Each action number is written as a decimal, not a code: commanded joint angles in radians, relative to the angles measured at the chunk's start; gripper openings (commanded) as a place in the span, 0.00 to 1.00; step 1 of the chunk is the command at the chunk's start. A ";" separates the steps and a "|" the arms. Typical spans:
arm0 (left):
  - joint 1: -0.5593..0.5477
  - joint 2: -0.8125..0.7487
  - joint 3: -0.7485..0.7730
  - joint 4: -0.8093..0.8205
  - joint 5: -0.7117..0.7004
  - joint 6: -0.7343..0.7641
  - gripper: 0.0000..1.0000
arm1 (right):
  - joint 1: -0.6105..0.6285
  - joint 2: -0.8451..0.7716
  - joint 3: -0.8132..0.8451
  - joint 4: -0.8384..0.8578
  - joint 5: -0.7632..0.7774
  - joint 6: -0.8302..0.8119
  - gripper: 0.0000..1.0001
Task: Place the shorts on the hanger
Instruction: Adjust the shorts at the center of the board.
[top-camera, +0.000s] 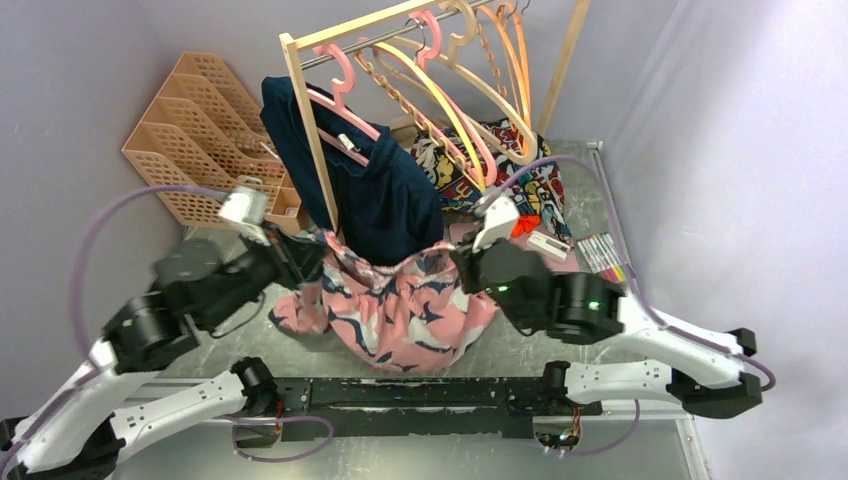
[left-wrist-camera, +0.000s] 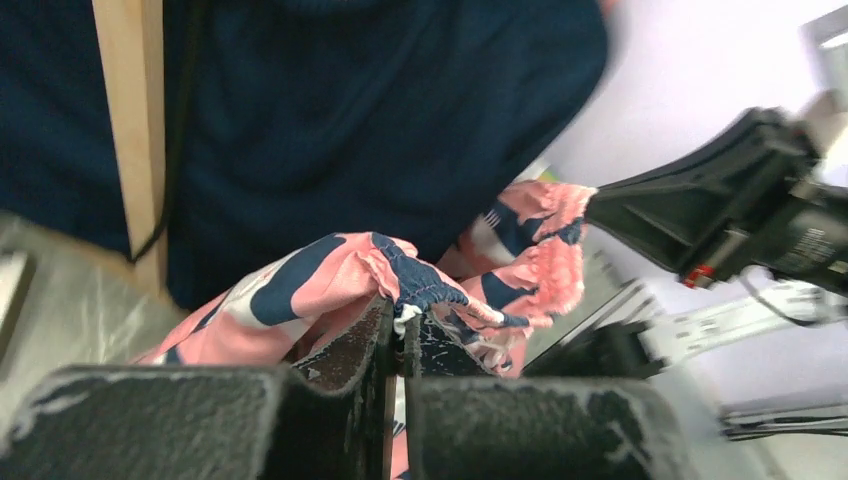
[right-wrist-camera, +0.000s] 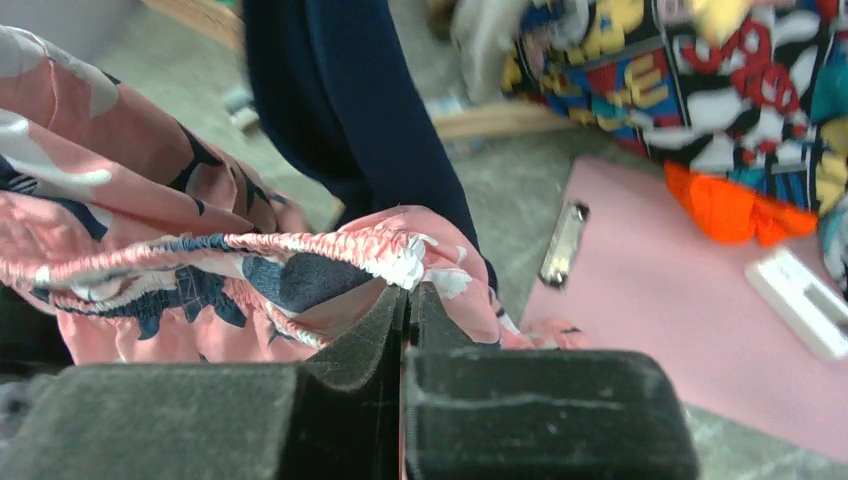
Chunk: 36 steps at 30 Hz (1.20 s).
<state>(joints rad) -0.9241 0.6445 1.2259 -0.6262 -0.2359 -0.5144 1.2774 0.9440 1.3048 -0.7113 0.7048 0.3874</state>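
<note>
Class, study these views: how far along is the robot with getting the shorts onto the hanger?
Done: the left gripper and right gripper are both clamped on the shorts, at opposite ends of the waistband. In hand: the shorts hang spread between them, in front of the rack. Left: the hanger is on the rack, untouched, with the shorts not yet on it.

place: robot lab test cell | signs: plain lilac walls (top-camera: 60, 90), metal table (top-camera: 450, 455), staged clothes rack (top-camera: 312, 140)

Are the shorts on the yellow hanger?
No: the shorts hang between the left gripper and right gripper; the yellow hanger hangs apart.
</note>
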 joint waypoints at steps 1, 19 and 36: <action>0.006 0.016 -0.203 -0.003 -0.109 -0.097 0.07 | -0.012 0.020 -0.161 0.036 0.090 0.149 0.00; 0.062 0.232 -0.461 0.167 -0.147 -0.267 0.07 | -0.333 0.035 -0.562 0.249 -0.085 0.391 0.00; 0.063 0.274 -0.728 0.322 -0.016 -0.383 0.27 | -0.337 -0.028 -0.784 0.322 -0.293 0.492 0.32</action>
<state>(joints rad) -0.8669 0.9455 0.4793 -0.3279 -0.2749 -0.8982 0.9463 0.9630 0.5190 -0.3992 0.4423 0.8745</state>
